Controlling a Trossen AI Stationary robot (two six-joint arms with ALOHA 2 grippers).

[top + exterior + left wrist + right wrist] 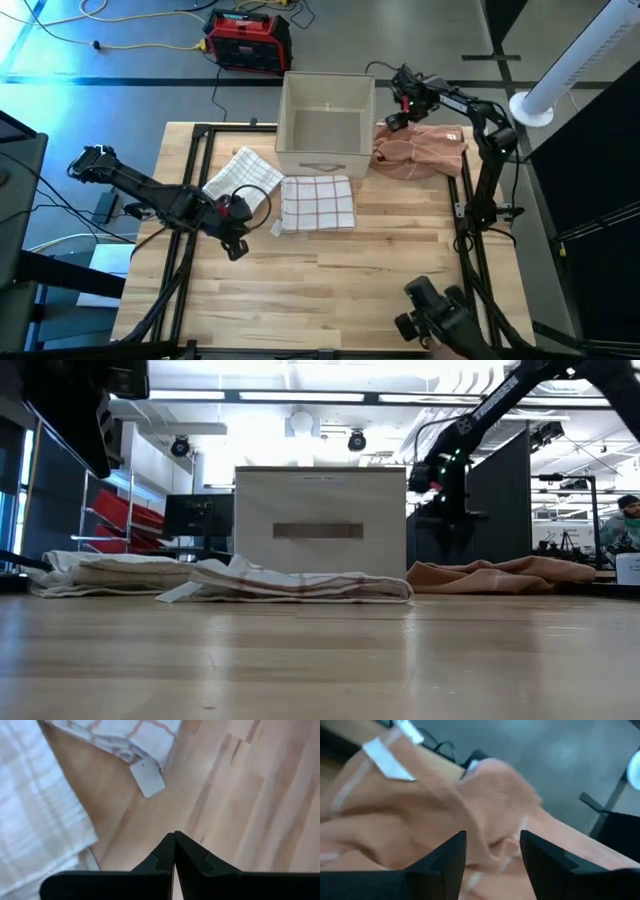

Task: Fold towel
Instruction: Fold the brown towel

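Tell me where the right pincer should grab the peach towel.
Probably the raised fold of the peach towel nearest the bin. It lies crumpled, so that ridge stands proud. The open right pincer already hovers there; come straight down from above.

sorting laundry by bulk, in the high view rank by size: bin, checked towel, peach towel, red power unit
1. Beige fabric bin
2. Red power unit
3. Crumpled peach towel and folded red-checked white towel, too alike to rank
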